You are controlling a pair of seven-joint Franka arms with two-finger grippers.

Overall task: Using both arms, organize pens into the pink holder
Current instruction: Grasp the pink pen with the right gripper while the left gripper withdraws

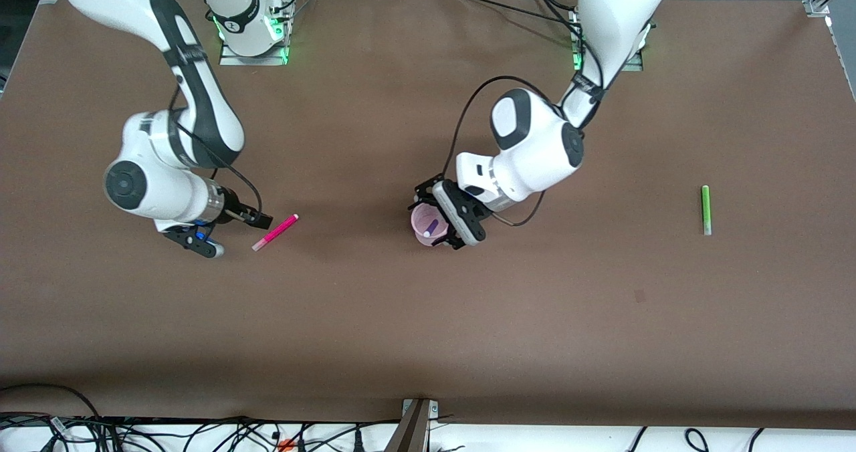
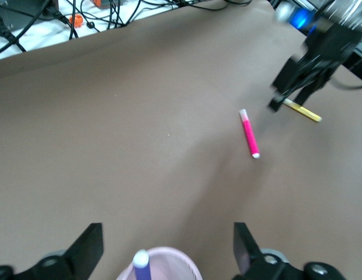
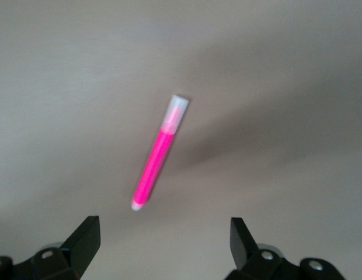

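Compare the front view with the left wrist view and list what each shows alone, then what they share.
Only the front view shows the green pen lying toward the left arm's end of the table, and both arms' bases.

Only the left wrist view shows the yellow pen, lying on the table by the right gripper.

Both show the magenta-pink pen lying on the brown table, and the pink holder with the blue-purple pen in it, under the open left gripper.
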